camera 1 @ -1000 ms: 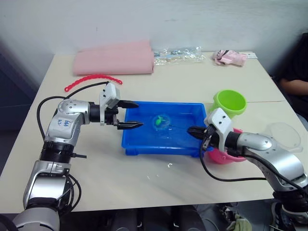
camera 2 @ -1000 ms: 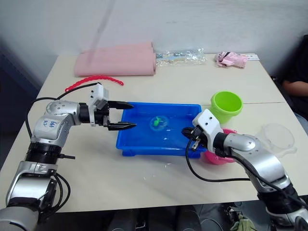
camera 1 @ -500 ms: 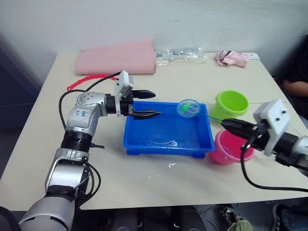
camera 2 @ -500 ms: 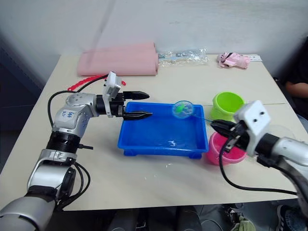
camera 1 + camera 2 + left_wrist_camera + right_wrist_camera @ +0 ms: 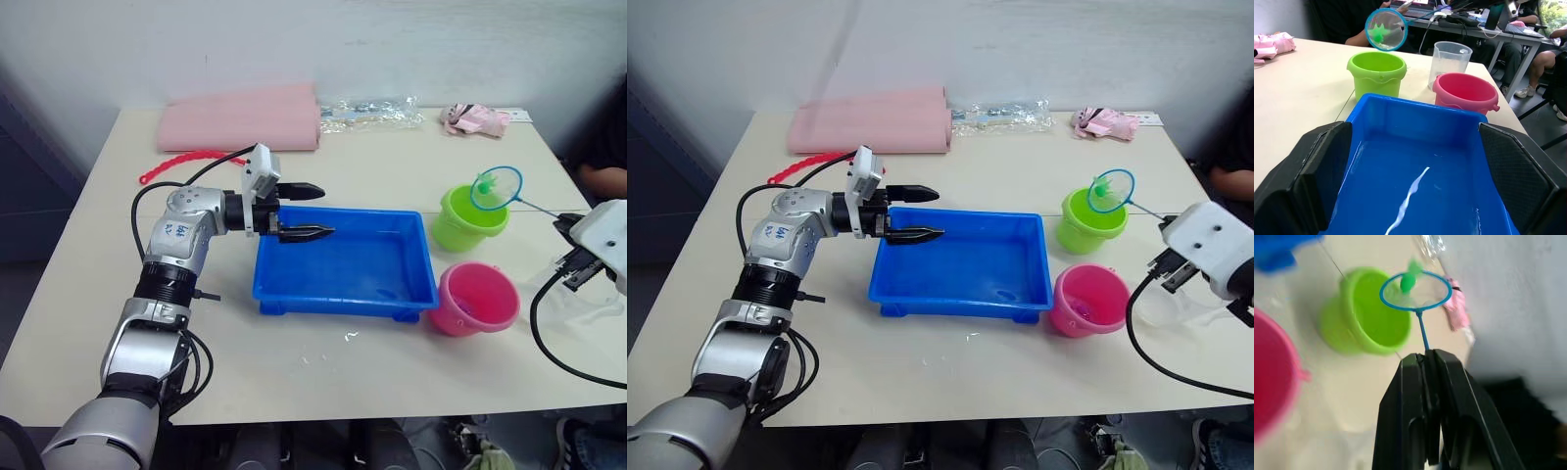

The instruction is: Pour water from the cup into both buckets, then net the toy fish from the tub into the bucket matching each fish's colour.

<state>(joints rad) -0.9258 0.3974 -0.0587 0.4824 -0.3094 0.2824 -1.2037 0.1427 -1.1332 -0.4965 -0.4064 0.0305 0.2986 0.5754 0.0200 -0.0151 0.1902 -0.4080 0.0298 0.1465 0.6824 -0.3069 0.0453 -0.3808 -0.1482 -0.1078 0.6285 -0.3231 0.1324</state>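
Right gripper (image 5: 1425, 363), clamped on the net (image 5: 496, 187) bearing a green fish (image 5: 1103, 184), hovers above the green bucket (image 5: 468, 217); tipping the hoop squarely over its mouth should drop the catch cleanly; left gripper (image 5: 312, 211) wide apart over the tub (image 5: 343, 269).

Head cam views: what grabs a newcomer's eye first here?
Probably the net held up over the lime green bucket with a green toy fish in its mesh, its handle clamped in the right gripper. Next, the bright blue tub mid-table, with the open left gripper at its far left corner and the pink bucket just to its right.
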